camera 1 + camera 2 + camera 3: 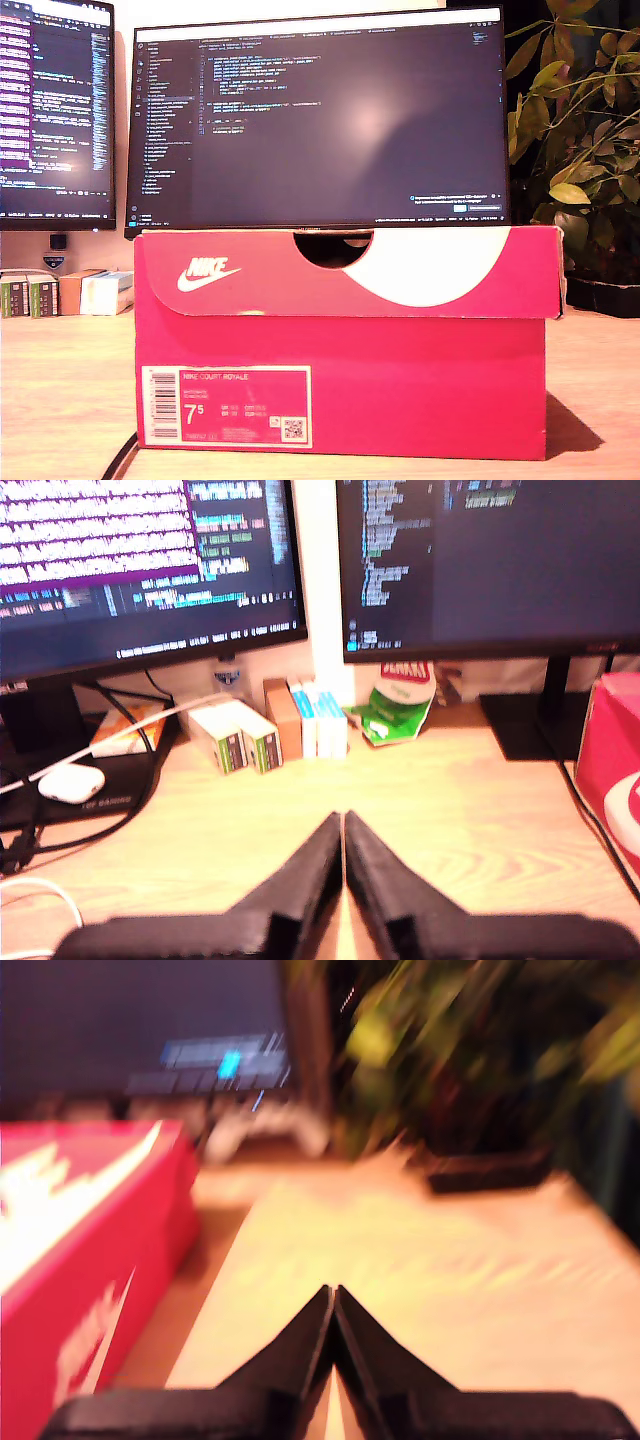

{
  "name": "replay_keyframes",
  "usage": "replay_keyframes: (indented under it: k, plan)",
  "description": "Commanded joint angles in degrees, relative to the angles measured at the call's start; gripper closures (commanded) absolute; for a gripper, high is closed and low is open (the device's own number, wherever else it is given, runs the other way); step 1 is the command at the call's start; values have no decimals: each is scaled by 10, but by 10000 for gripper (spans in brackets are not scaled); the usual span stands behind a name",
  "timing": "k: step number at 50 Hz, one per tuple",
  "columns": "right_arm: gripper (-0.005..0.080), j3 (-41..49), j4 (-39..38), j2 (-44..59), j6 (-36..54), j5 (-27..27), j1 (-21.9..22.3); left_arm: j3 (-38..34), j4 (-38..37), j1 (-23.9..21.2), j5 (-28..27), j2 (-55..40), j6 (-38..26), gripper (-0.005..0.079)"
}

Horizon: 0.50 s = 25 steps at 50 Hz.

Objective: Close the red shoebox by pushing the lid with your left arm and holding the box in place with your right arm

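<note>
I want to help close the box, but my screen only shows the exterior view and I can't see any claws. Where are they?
Observer: My first gripper hangs over bare desk, claw closed, holding nothing.
Operator: Is it near the shoebox?
Observer: The red shoebox sits off to one side of it, not touching.
Operator: And the other one?
Observer: My second gripper is closed too, beside the shoebox on the plant side, apart from it.
</note>
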<state>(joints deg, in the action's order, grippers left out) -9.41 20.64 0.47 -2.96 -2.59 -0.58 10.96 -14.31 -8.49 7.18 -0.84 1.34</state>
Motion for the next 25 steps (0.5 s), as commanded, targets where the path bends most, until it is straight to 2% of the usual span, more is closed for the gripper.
replay_keyframes:
  k: [1,13,20,25]
  plan:
    - [764,18,-9,-4,0,-1,-11,-23,2,-2,0,6,2,758]
    - [764,47,-29,-4,4,35,-37,-56,4,-2,1,14,3,758]
    - [764,63,-48,-4,5,86,-38,-70,16,-2,12,14,1,758]
    - [764,68,-47,-4,30,103,-38,-85,25,-2,17,14,-1,758]
